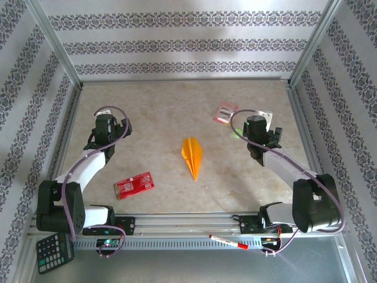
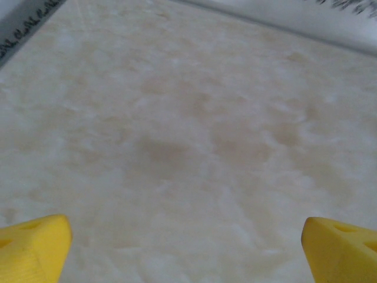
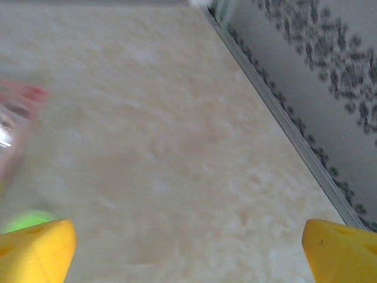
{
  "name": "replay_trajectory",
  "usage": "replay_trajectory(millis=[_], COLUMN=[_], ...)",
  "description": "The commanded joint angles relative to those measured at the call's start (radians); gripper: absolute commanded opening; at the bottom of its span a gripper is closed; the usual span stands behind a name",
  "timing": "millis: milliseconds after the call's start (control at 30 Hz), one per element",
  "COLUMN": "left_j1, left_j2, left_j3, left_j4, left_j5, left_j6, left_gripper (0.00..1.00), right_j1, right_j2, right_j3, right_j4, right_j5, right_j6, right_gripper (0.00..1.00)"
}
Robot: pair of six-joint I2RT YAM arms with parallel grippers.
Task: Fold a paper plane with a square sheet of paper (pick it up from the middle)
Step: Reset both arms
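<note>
The orange-yellow paper plane lies flat in the middle of the table, a slim dart with its tip toward the near edge. My left gripper hovers to its left, well apart from it. Its yellow fingers stand wide open over bare table. My right gripper hovers right of the plane, also apart. Its yellow fingers are spread wide with nothing between them. No flat square sheet is in view.
A red rectangular packet lies at the near left. A small pink-and-white packet lies at the far right, blurred at the left edge of the right wrist view. A calculator and a red marker rest beyond the near rail.
</note>
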Motion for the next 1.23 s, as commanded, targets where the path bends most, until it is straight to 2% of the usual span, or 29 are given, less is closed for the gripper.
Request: replay_trajectory(millis=[0,67,167,233,300,333,367,400,500,533,567,600,633,667,733,833,1200], left_j1=[0.025,0.042,0.084,0.107,0.109,0.110,0.110,0.109,0.091,0.072,0.052,0.047,0.049,0.049,0.047,0.047,0.047], left_j2=[0.089,0.128,0.176,0.218,0.194,0.197,0.190,0.190,0.212,0.231,0.258,0.286,0.275,0.258,0.280,0.274,0.273], left_j3=[-0.061,-0.096,-0.128,-0.166,-0.177,-0.208,-0.224,-0.237,-0.242,-0.248,-0.265,-0.299,-0.305,-0.290,-0.302,-0.301,-0.304], left_j4=[0.244,0.345,0.427,0.542,0.509,0.593,0.613,0.638,0.667,0.696,0.740,0.848,0.850,0.783,0.847,0.834,0.839], left_j5=[-0.014,0.040,0.140,0.203,0.224,0.242,0.264,0.274,0.295,0.283,0.255,0.244,0.228,0.211,0.207,0.206,0.203], left_j6=[0.177,0.196,0.184,0.179,0.180,0.186,0.198,0.205,0.235,0.258,0.274,0.274,0.260,0.256,0.259,0.259,0.257], left_gripper=[1.00,1.00,1.00,1.00,1.00,1.00,1.00,1.00,1.00,1.00,1.00,1.00,1.00,1.00,1.00,1.00,1.00], right_j1=[-0.075,-0.111,-0.166,-0.184,-0.199,-0.196,-0.194,-0.192,-0.189,-0.185,-0.184,-0.178,-0.177,-0.175,-0.167,-0.158,-0.155], right_j2=[0.033,0.012,0.008,0.029,0.075,0.094,0.092,0.081,0.105,0.139,0.201,0.224,0.186,0.160,0.191,0.193,0.193], right_j3=[-0.109,-0.130,-0.197,-0.203,-0.235,-0.254,-0.255,-0.249,-0.277,-0.282,-0.316,-0.326,-0.314,-0.296,-0.267,-0.257,-0.257], right_j4=[0.270,0.299,0.477,0.531,0.655,0.729,0.722,0.692,0.762,0.808,0.930,0.987,0.892,0.820,0.837,0.821,0.819], right_j5=[-0.119,-0.203,-0.347,-0.394,-0.447,-0.460,-0.468,-0.480,-0.511,-0.512,-0.512,-0.511,-0.508,-0.498,-0.511,-0.574,-0.570], right_j6=[-0.091,-0.085,-0.044,-0.039,-0.031,-0.040,-0.046,-0.054,-0.070,-0.075,-0.073,-0.076,-0.080,-0.081,-0.097,-0.132,-0.137], right_gripper=[0.98,0.98,0.98,0.98,0.98,0.98,0.98,0.98,0.98,0.98,0.98,0.98,0.98,0.98,0.98,0.98,0.98])
